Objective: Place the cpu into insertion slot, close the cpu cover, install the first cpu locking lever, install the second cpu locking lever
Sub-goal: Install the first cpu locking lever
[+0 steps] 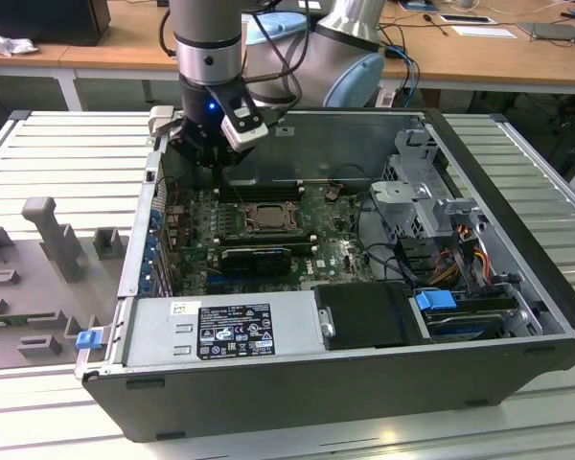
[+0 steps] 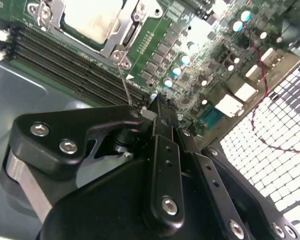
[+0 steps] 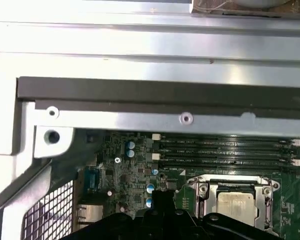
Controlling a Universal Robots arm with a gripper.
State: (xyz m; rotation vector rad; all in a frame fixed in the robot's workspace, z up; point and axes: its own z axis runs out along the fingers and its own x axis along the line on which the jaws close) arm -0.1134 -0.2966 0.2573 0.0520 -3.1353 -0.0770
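The cpu point(image 3: 234, 204) sits in the insertion slot point(image 1: 266, 217), and its pale face shows through the window of the cpu cover point(image 3: 264, 199) lying over it. The memory slots point(image 3: 225, 152) run just beside. A thin locking lever point(image 2: 124, 82) stands up from the socket's corner. Its free end meets the tip of the gripper point(image 2: 154, 107), whose jaws look drawn together with no gap showing. Whether they pinch the lever cannot be told.
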